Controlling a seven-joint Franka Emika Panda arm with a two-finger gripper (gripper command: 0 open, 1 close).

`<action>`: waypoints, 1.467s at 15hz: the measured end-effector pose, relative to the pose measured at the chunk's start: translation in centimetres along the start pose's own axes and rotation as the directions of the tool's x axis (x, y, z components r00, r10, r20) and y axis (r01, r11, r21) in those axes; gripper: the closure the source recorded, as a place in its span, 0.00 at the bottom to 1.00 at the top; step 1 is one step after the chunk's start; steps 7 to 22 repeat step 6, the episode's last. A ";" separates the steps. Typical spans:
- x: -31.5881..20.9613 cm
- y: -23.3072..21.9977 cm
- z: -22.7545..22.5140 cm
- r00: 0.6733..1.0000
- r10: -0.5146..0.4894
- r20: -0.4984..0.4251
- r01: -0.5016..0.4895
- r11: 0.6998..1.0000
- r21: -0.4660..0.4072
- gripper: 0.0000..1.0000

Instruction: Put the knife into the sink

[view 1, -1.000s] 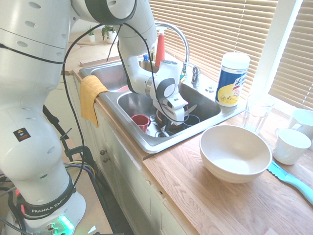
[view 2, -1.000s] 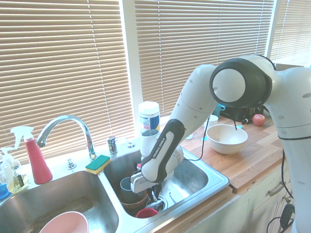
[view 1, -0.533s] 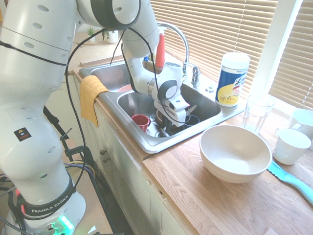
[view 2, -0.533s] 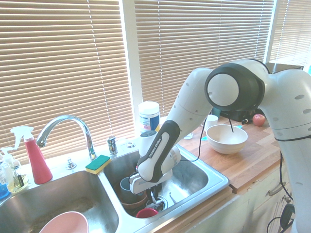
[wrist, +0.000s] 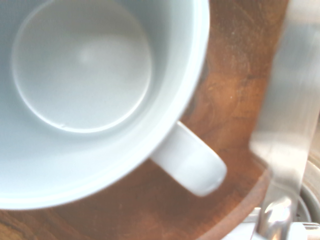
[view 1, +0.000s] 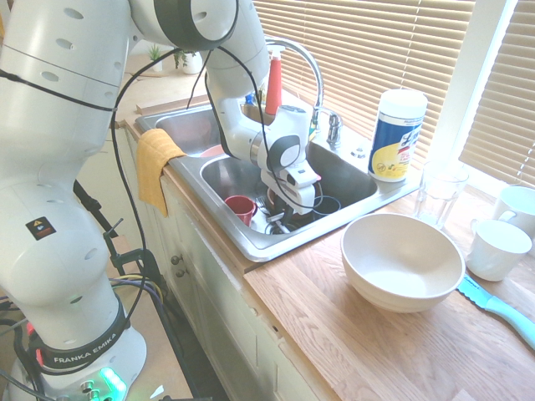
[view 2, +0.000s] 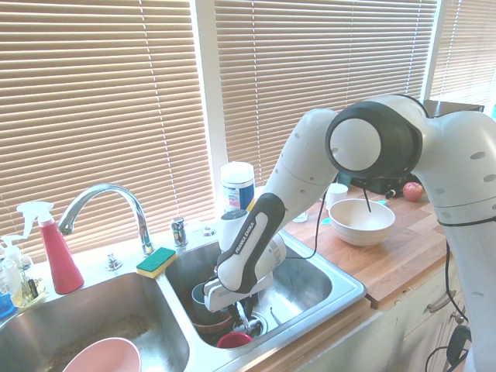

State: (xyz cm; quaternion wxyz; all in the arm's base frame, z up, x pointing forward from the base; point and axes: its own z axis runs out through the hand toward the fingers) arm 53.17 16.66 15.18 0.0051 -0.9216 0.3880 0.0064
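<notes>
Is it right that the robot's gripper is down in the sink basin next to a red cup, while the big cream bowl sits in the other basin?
Not quite. The gripper is down in the sink beside the red cup, but the cream bowl stands on the wooden counter beside the sink, not in a basin. The first exterior view shows it.

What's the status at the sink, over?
Claw down in sink basin. Likely knife, a pale strip in wrist view; held or not, unclear. Red cup and mug crowd the basin.
</notes>
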 end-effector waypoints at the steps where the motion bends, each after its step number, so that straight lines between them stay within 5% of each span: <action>1: 0.1 0.2 -0.2 1.000 0.002 -0.003 -0.002 1.000 0.002 0.00; 6: -0.2 1.2 -8.3 0.998 -0.027 -0.057 0.031 0.997 0.066 0.00; 22: -0.2 1.2 -8.3 0.998 -0.027 -0.057 0.031 0.997 0.066 0.00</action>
